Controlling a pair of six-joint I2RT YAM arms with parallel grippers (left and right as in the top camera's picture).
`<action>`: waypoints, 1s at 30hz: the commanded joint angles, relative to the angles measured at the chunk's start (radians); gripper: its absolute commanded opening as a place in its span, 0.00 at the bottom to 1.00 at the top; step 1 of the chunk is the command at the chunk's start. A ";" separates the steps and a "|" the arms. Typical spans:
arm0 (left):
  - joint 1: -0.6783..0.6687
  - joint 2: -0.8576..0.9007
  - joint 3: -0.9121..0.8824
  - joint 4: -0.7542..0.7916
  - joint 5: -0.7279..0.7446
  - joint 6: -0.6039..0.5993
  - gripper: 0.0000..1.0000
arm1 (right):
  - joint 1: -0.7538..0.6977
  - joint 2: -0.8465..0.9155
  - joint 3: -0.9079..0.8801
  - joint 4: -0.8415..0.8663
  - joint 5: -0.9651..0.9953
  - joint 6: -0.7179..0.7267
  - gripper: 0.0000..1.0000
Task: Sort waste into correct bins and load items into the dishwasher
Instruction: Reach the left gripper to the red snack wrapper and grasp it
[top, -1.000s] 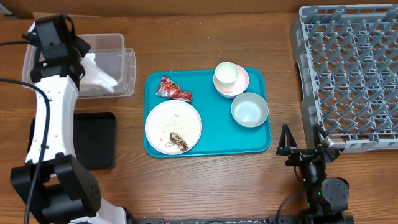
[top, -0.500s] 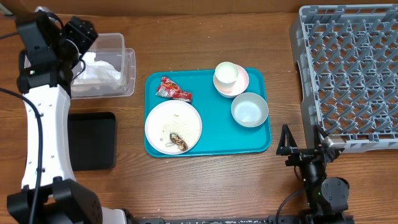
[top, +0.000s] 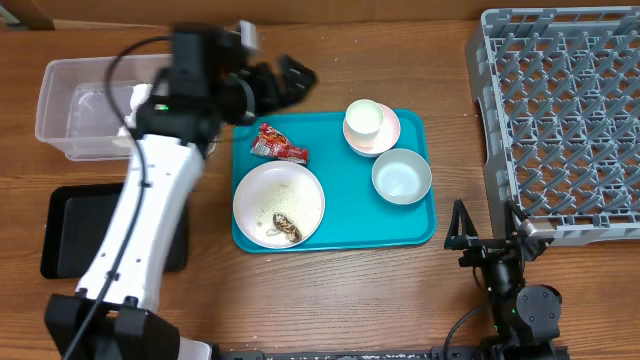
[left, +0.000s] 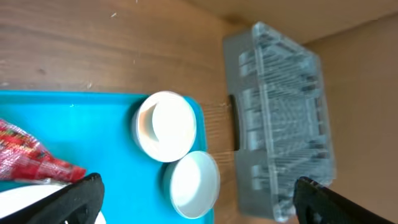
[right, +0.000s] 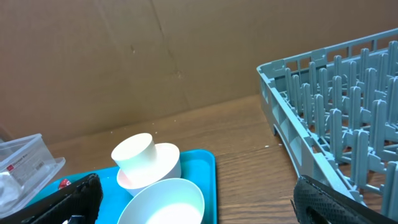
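Observation:
My left gripper (top: 285, 80) hangs open and empty over the back left corner of the teal tray, above the red wrapper (top: 278, 145). The white plate (top: 279, 200) carries brownish scraps (top: 287, 229). A white cup (top: 363, 118) stands on the pink dish (top: 385, 138), with the grey-blue bowl (top: 401, 176) beside it. The clear tub (top: 75, 110) holds the white napkin (top: 130, 108), partly hidden by my arm. The black tray (top: 70, 230) lies in front of it. My right gripper (top: 484, 215) stands open beside the grey rack (top: 560, 120). The left wrist view shows cup (left: 165, 124), bowl (left: 189, 183) and wrapper (left: 31, 158).
The teal tray (top: 345, 225) sits mid-table. My left arm stretches across the tub's right end and the black tray. In the right wrist view the cup (right: 137, 155) and bowl (right: 161, 202) are left of bare wood, and the rack (right: 336, 112) rises on the right.
My left arm has swung right from over the clear tub to the teal tray's back left corner, and its jaws have opened wide. The right arm has not moved.

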 joint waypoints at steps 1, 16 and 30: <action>-0.072 0.032 0.013 -0.037 -0.319 0.020 0.95 | -0.004 -0.007 -0.010 0.003 0.006 -0.006 1.00; -0.123 0.330 0.014 -0.130 -0.481 0.046 0.96 | -0.004 -0.007 -0.010 0.003 0.006 -0.006 1.00; -0.124 0.466 0.014 -0.060 -0.595 -0.019 0.92 | -0.004 -0.007 -0.010 0.003 0.006 -0.006 1.00</action>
